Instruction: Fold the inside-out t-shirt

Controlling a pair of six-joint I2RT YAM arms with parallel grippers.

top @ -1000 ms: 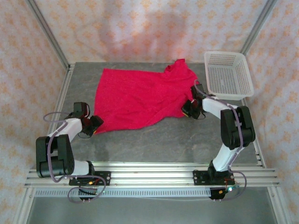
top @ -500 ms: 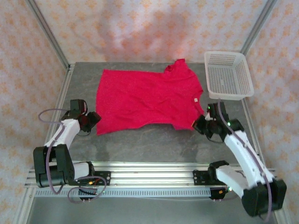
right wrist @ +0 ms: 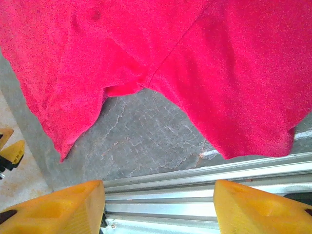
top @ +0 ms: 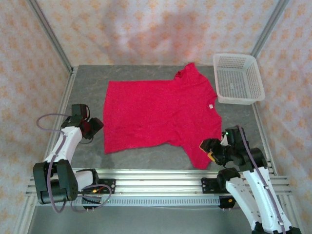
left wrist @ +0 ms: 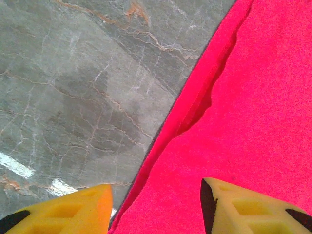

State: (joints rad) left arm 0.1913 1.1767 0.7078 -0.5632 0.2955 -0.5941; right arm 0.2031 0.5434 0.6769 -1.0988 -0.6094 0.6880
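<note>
The inside-out t-shirt point(top: 161, 114) lay spread flat on the grey surface point(top: 87, 87), its white tag point(top: 211, 106) toward the basket point(top: 237, 78). The left end effector point(top: 93, 126) sat beside its left edge, fingers apart; the right end effector point(top: 208, 146), likewise apart and empty, hung beside the near sleeve

The red t-shirt point(left wrist: 253, 122) covered the right side of the view, and its edge ran slantwise down across the grey veined table point(left wrist: 87, 87) on the left. A shallow fold lay just inside that edge, dark with shadow. The left gripper point(left wrist: 156, 209) hung there, yellow fingers point(left wrist: 73, 212) apart, one above stone, one above cloth.
</note>
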